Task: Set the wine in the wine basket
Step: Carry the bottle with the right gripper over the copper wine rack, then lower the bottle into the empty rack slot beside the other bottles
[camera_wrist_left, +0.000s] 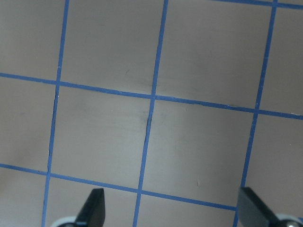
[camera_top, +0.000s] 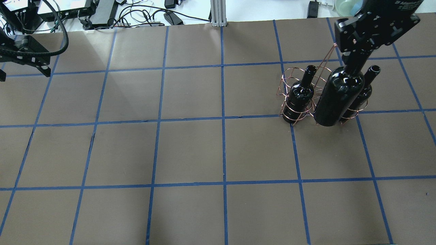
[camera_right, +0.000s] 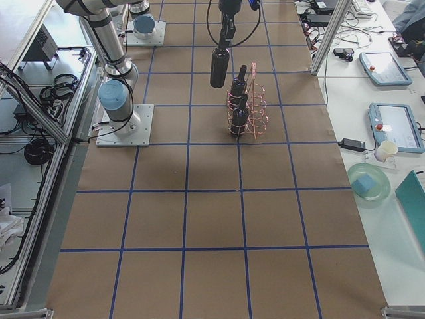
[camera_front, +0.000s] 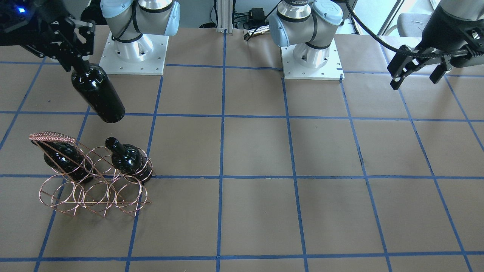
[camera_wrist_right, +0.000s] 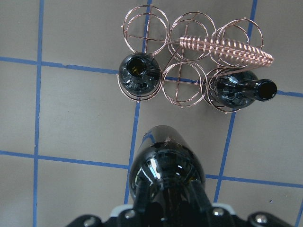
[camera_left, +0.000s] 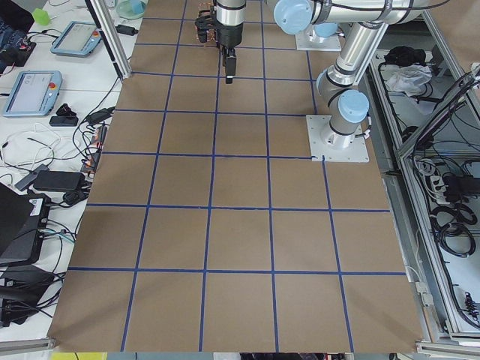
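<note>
My right gripper is shut on the neck of a near-black wine bottle. The bottle hangs base down in the air, on the robot's side of the copper wire basket and apart from it. In the right wrist view the held bottle sits short of the basket, whose near middle ring is empty. Two other bottles stand in the near outer rings. My left gripper is open and empty, far off at the table's other side; its fingertips show over bare paper.
The table is brown paper with a blue tape grid. The two arm bases stand at the robot's edge. Cables and devices lie beyond the far edge. The basket's coiled handle runs over its far rings.
</note>
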